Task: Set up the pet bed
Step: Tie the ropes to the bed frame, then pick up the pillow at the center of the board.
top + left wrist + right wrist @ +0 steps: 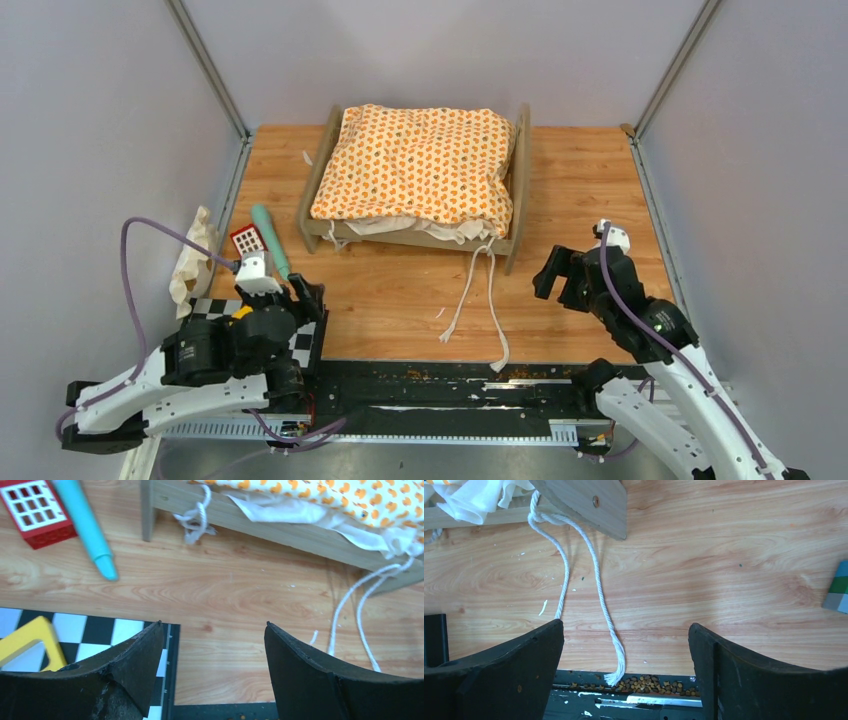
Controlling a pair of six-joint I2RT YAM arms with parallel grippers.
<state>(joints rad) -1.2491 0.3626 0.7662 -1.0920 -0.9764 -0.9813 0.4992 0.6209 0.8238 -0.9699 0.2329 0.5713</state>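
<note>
Top external, one pet bed (519,190), one cushion (415,165)

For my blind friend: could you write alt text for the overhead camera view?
A wooden pet bed, covered by an orange-patterned cushion, stands on a table, white ties trailing out. The left pincer and right pincer sit nearer, open and empty.

The orange cushion (415,165) is hiding the inside of the pet bed (517,200). At the right edge of the right wrist view, a small block (838,587), maybe a toy, is getting cut off.
</note>
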